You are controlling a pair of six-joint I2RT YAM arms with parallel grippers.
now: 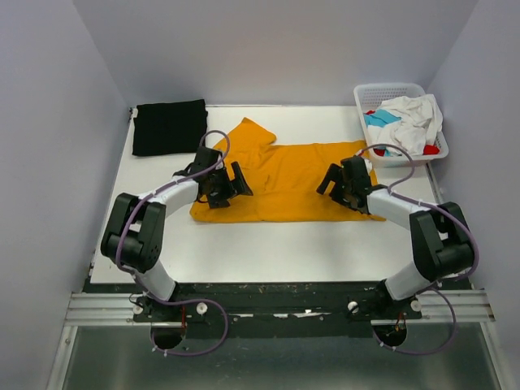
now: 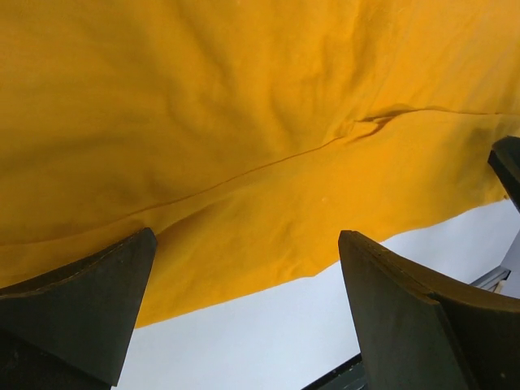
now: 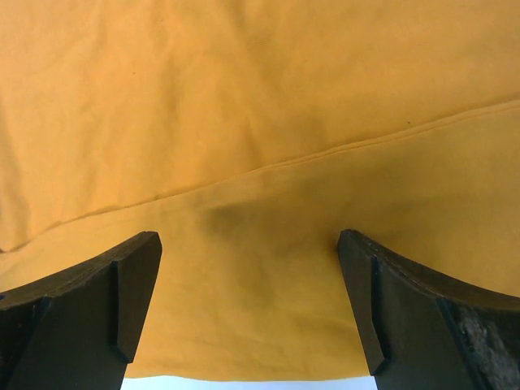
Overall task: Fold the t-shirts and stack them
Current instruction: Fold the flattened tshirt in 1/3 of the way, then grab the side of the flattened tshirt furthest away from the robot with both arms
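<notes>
- The mustard-orange t-shirt (image 1: 284, 183) lies flat in the middle of the desk (image 1: 276, 252), its body running left to right, with one sleeve angled toward the far left.
- Only the top view shows the shirt whole. Each wrist view is filled almost entirely with orange cloth.
- The left wrist view shows the mustard-orange t-shirt (image 2: 244, 106) with a thin seam line ending in a small pucker, its near edge, and bare white desk (image 2: 268, 333) beyond that edge.
- The right wrist view shows one long seam across the cloth (image 3: 260, 106) and only a sliver of desk at the bottom.
- The left hand (image 1: 231, 185) hovers over the shirt's left end. The wrist view shows this hand (image 2: 248, 244) spread wide with nothing gripped.
- The right hand (image 1: 335, 183) is over the shirt's right end. Its wrist view shows it (image 3: 250, 240) spread wide too, gripping nothing.
- A black t-shirt (image 1: 169, 127) lies folded at the far left corner, apart from the orange one and seen from above only.
- The basket (image 1: 390, 89) at the far right holds a crumpled white t-shirt (image 1: 414, 118), teal cloth (image 1: 380, 119) and red cloth (image 1: 431, 149).
</notes>
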